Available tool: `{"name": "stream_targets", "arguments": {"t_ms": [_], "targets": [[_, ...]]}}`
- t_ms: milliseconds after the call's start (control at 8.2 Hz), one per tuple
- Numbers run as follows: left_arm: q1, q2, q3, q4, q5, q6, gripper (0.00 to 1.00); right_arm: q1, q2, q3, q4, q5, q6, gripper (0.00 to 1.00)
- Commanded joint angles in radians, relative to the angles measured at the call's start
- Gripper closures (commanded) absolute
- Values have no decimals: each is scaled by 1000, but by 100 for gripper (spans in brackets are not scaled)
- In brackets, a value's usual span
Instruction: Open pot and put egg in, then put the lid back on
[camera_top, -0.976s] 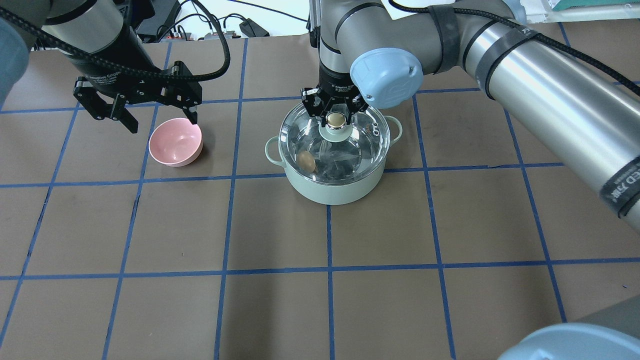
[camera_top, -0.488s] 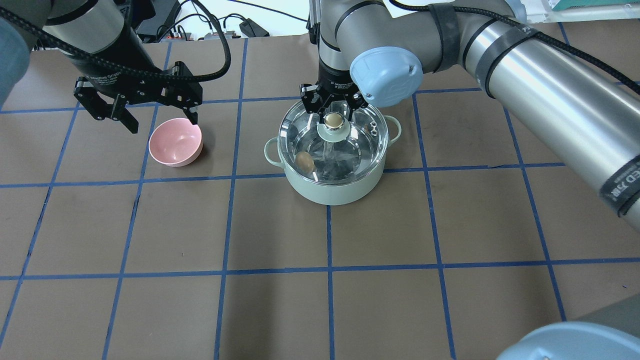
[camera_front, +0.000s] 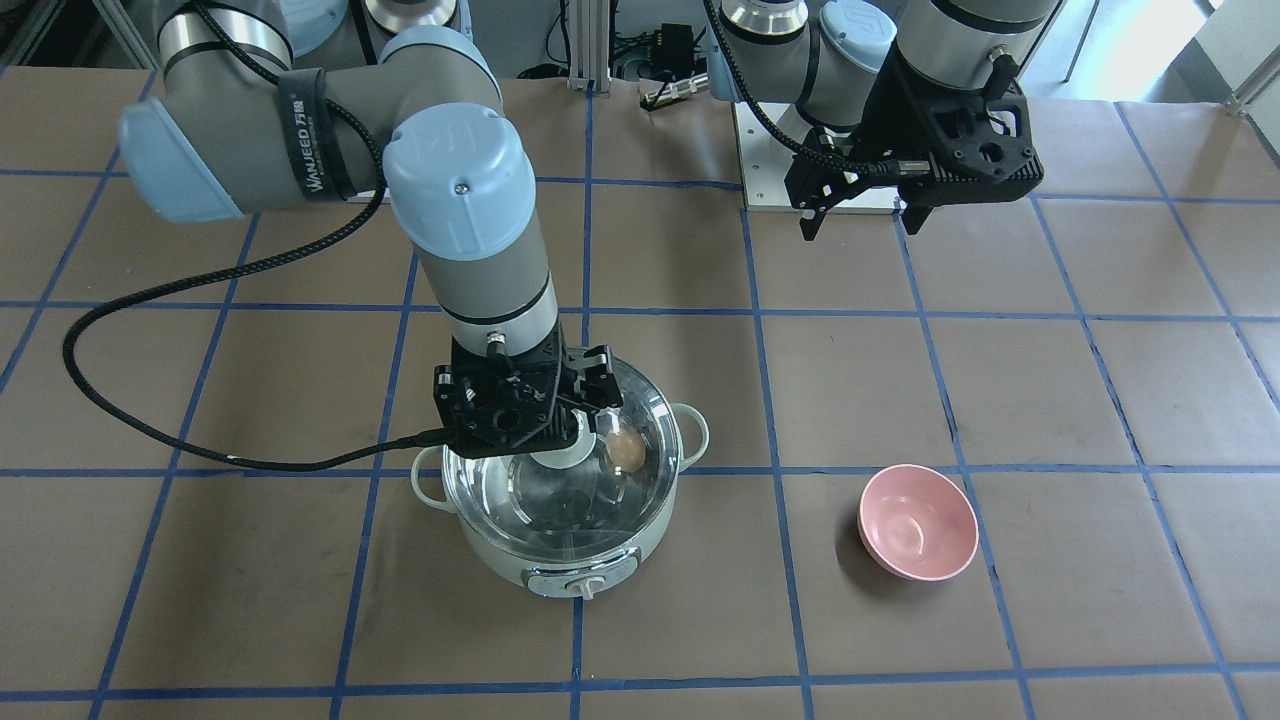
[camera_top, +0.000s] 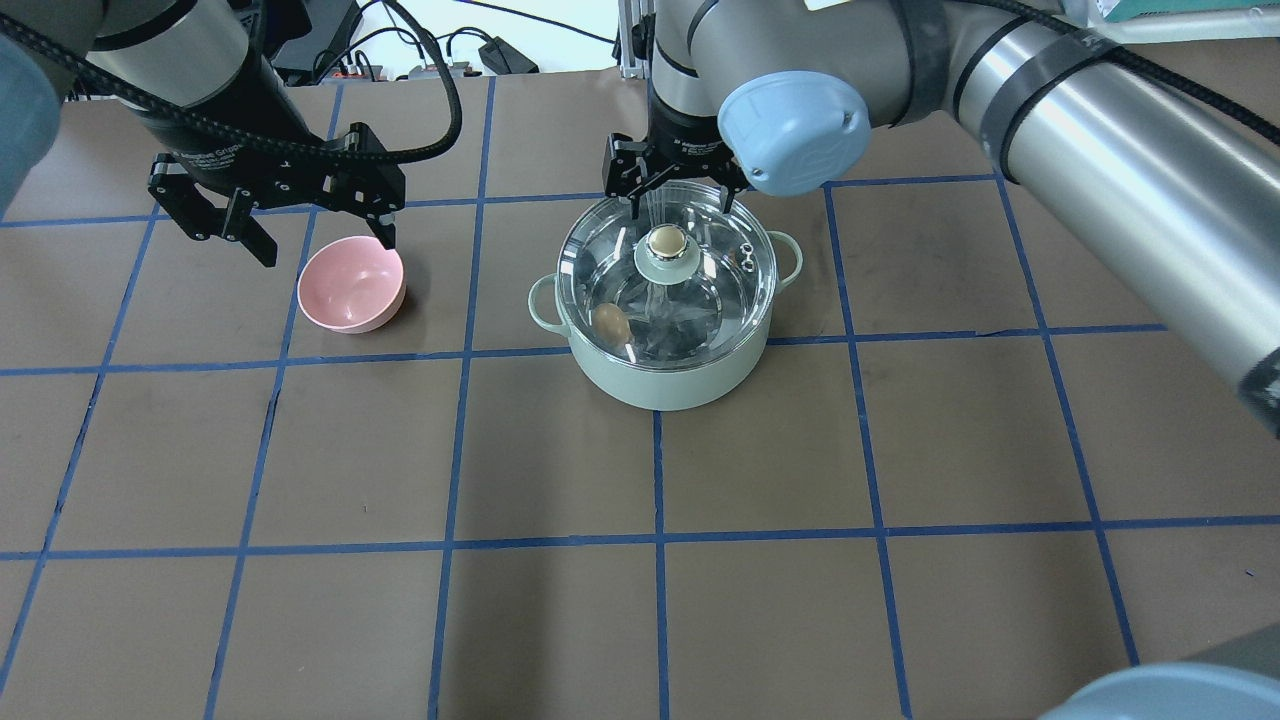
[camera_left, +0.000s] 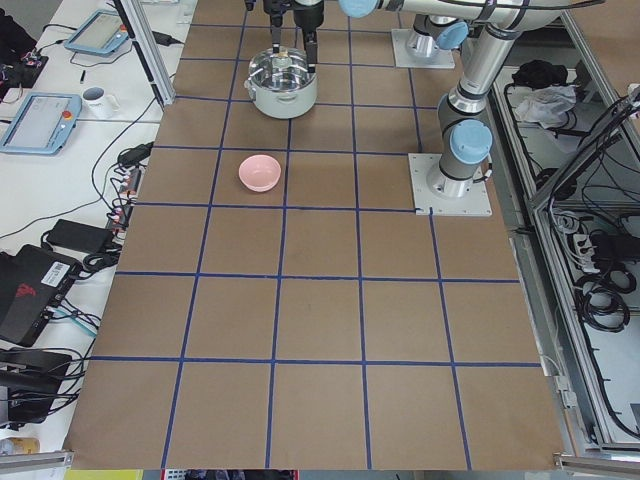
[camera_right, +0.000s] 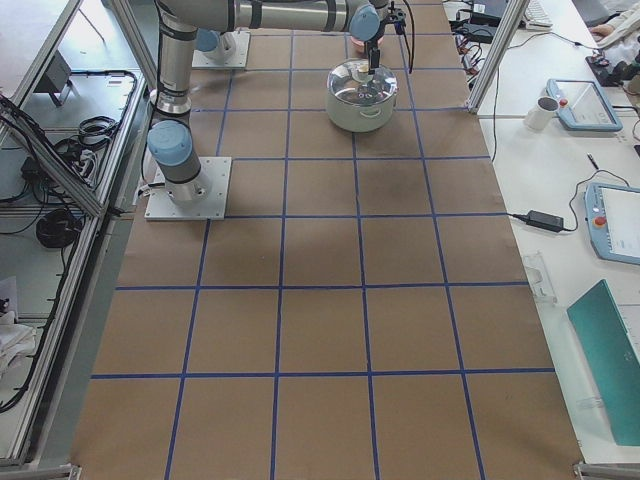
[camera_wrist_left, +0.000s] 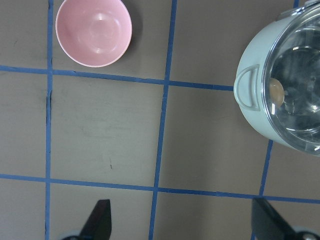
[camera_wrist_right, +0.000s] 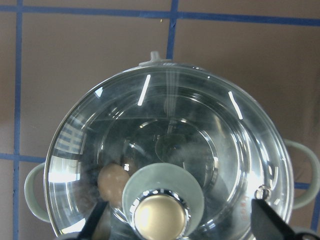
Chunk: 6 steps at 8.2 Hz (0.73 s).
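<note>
The mint-green pot (camera_top: 660, 385) stands mid-table with the glass lid (camera_top: 710, 290) seated on it. The tan-gold knob (camera_top: 665, 241) is free. The egg (camera_top: 611, 322) lies inside against the pot's left wall, seen through the glass. It also shows in the front view (camera_front: 626, 452) and the right wrist view (camera_wrist_right: 112, 182). My right gripper (camera_top: 675, 195) is open and empty, hovering just above and behind the knob. My left gripper (camera_top: 325, 245) is open and empty, above the pink bowl's far edge.
A pink bowl (camera_top: 352, 285) sits empty to the left of the pot, about one grid square away. The pot's dial knob (camera_front: 585, 585) faces the operators' side. Cables and boxes lie past the table's far edge (camera_top: 480, 50).
My right gripper has risen off the lid knob and drawn back toward the far side, jaws open. The lid stays on the pot. The left arm has not moved.
</note>
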Motion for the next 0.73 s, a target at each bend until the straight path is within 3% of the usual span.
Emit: {"name": "stream_targets", "arguments": {"t_ms": [0,610], "targets": [[0,0,0,0,0,0,0,-100,-100,1,99,-8,-16,0],[-1,0,-2,0,0,0,0,-316,-276,7,331,-62,-110,0]]}}
